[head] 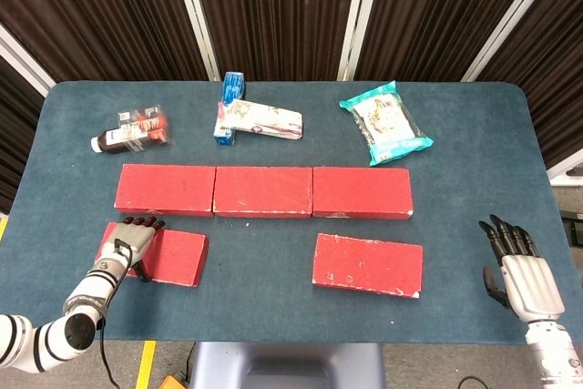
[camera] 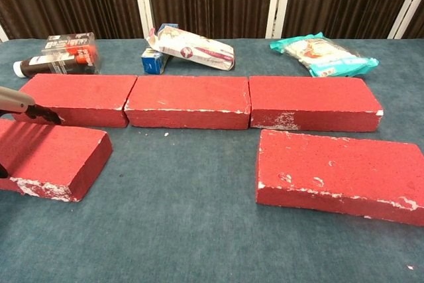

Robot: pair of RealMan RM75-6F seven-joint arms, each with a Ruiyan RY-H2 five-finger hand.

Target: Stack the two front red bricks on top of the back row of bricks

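Three red bricks form the back row: left point(head: 165, 190), middle point(head: 262, 191), right point(head: 362, 192). The front left brick point(head: 178, 258) lies flat on the table, as does the front right brick point(head: 367, 265). My left hand point(head: 127, 243) hovers over the left end of the front left brick, with its dark fingertips point(camera: 45, 115) at the back edge and its thumb by the near edge; the brick is not lifted. My right hand point(head: 519, 271) is open, with its fingers spread, at the table's right front corner, away from the bricks.
Behind the back row lie a dark bottle with a packet point(head: 132, 129), a blue box point(head: 230, 107) under a white pouch point(head: 260, 119), and a teal snack bag point(head: 385, 122). Blue cloth covers the table point(head: 273, 307).
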